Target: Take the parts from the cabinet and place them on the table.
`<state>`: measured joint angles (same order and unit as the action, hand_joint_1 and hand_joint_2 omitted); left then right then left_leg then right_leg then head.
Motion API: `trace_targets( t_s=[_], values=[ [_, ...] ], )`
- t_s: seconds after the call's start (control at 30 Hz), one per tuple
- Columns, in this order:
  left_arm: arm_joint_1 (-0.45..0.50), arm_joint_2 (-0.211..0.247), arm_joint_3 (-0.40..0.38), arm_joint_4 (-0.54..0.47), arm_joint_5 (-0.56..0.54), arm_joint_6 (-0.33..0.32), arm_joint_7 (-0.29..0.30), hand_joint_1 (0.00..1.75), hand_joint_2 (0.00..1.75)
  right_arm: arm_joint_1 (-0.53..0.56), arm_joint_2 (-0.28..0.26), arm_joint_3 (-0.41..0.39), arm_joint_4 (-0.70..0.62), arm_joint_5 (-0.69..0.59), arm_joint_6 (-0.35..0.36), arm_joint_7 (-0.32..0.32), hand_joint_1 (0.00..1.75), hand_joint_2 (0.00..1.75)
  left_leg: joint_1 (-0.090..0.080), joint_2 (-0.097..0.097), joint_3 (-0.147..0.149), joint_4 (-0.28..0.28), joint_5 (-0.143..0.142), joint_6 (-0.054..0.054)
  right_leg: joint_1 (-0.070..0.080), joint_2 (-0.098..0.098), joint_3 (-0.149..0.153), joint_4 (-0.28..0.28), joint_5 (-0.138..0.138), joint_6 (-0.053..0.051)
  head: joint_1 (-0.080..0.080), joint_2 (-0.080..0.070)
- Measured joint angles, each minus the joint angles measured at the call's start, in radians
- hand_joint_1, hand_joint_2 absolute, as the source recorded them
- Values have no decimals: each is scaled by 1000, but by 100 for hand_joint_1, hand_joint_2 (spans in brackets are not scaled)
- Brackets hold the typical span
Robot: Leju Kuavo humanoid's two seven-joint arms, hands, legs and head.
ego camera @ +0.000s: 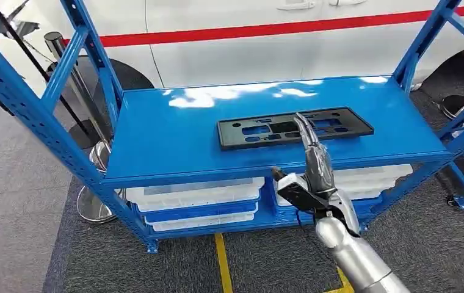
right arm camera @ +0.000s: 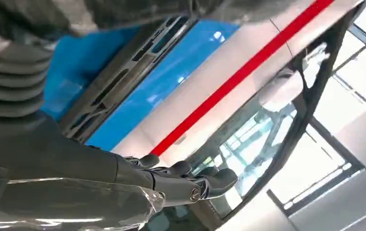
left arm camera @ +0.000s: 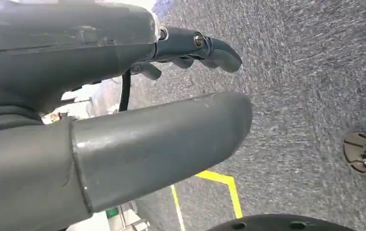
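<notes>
A flat black plastic panel (ego camera: 295, 127) with several cut-outs lies on the blue top shelf (ego camera: 174, 137) of the cabinet. My right hand (ego camera: 312, 160) is raised in front of the shelf edge, fingers stretched out over the panel's middle, holding nothing. In the right wrist view the same panel (right arm camera: 118, 82) runs across the blue shelf, and the right hand's fingers (right arm camera: 186, 182) are extended and apart from it. In the left wrist view my left hand (left arm camera: 137, 91) hangs over grey carpet with thumb and fingers spread around nothing.
White trays (ego camera: 196, 196) sit on the lower shelf. Blue uprights (ego camera: 31, 116) frame the cabinet on both sides. A white car with a red stripe (ego camera: 266, 29) stands behind it. A stanchion base (ego camera: 92, 204) stands at the left; yellow floor tape (ego camera: 221, 262) runs below.
</notes>
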<state>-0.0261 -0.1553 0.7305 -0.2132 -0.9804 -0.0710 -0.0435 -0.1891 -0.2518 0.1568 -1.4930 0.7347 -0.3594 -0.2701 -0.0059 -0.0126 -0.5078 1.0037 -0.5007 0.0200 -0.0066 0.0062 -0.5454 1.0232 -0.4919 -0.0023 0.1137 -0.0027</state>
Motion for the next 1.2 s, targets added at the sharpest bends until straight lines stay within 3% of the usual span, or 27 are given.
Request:
trace_targets(
  t_s=[0.4,0.57,0.7,0.87,1.2],
  values=[
    [0,3,-2,1,-14,-5,14,0,0,-107,-28,138,129,188,-19,86,0,175,0,0,-2,0,0,0,0,0,-1,0,0,0,0,0],
    [0,5,-3,2,-19,-5,14,0,0,-135,-29,164,171,216,-27,92,0,175,0,0,-2,1,0,0,0,0,-1,0,0,0,0,0],
    [-1,8,-10,2,-29,-7,9,0,0,-175,-31,196,233,302,-53,134,0,175,0,0,-2,1,0,0,0,0,-1,0,0,0,0,0],
    [-2,11,-22,2,-47,-11,5,0,0,-255,-31,240,356,401,-101,185,0,175,0,0,-2,1,0,0,0,0,-1,0,1,1,0,0],
    [-2,16,-25,2,-66,-20,6,0,0,-417,-31,262,642,435,-151,212,0,175,0,0,-2,3,0,0,0,0,-1,0,1,1,0,0]
  ],
)
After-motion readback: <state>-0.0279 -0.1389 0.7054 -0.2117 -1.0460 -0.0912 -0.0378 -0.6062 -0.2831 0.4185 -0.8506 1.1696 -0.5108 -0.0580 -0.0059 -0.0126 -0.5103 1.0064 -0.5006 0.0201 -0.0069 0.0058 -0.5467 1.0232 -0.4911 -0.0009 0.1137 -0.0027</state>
